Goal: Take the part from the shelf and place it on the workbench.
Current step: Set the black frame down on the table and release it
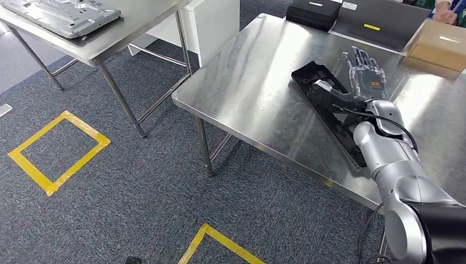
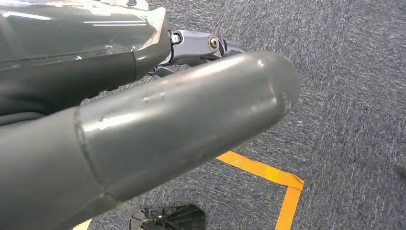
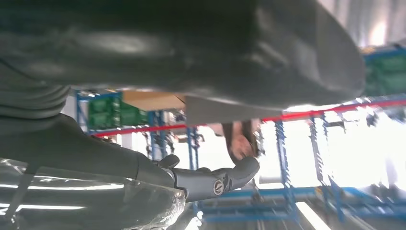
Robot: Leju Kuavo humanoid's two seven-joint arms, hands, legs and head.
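A long black part (image 1: 328,114) lies flat on the steel workbench (image 1: 258,82), running from the middle toward the front edge. My right hand (image 1: 367,74) is raised just over the part's far end with its fingers spread straight, holding nothing. Its thumb reaches toward the part's end, and I cannot tell whether it touches. In the right wrist view my right hand (image 3: 191,57) is empty, with one dark finger (image 3: 225,179) stretched out. My left hand (image 2: 143,124) hangs over the carpet with its thumb straight and nothing in it.
A second steel table (image 1: 118,38) at the back left carries a grey metal panel (image 1: 63,15). On the workbench's far side stand a cardboard box (image 1: 439,47), a grey case (image 1: 379,22) and a black case (image 1: 313,12). A person's hand (image 1: 446,15) is there. Yellow tape squares (image 1: 57,151) mark the carpet.
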